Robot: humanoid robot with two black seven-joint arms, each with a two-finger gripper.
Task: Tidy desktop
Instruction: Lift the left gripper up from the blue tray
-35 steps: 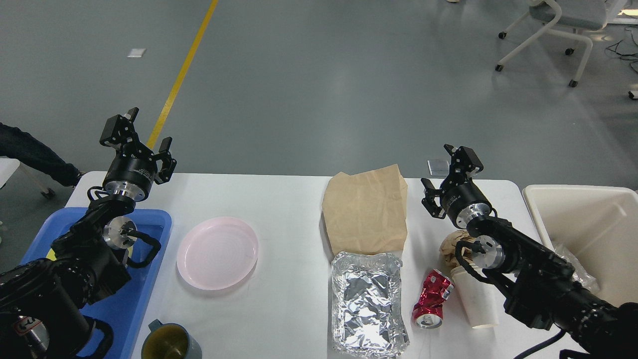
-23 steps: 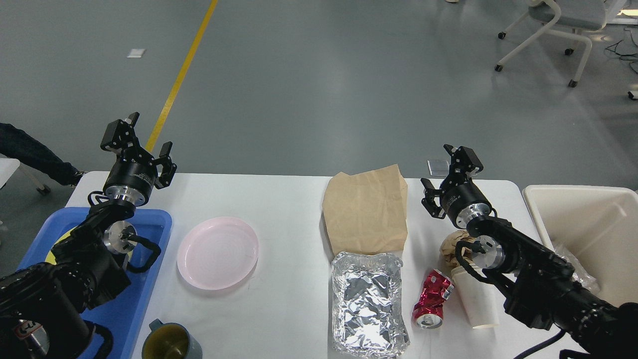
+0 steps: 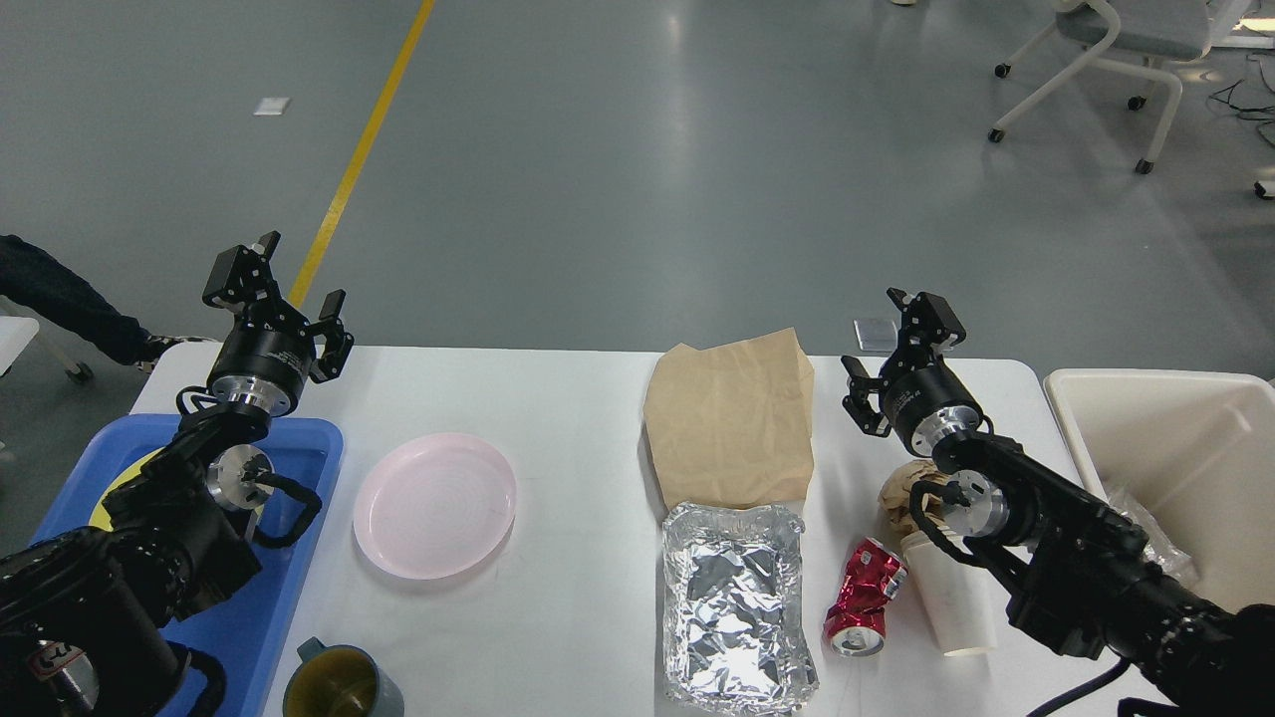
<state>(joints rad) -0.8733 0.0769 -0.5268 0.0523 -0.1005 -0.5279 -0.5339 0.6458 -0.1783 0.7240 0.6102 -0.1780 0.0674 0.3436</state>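
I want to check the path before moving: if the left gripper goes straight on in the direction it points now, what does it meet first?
Probably nothing. The left gripper is open and empty, pointing up and away past the far edge of the desktop, with only bare grey floor beyond it. Depth is hard to judge from this single view.

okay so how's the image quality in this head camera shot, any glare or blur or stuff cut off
Head view: sharp overall, evenly lit; soft overhead-light sheen on the grey floor; bright glints on the crumpled foil tray; only faint shadows under the pink plate on the desktop; the green mug and the cream bin are cut off by the frame edges.
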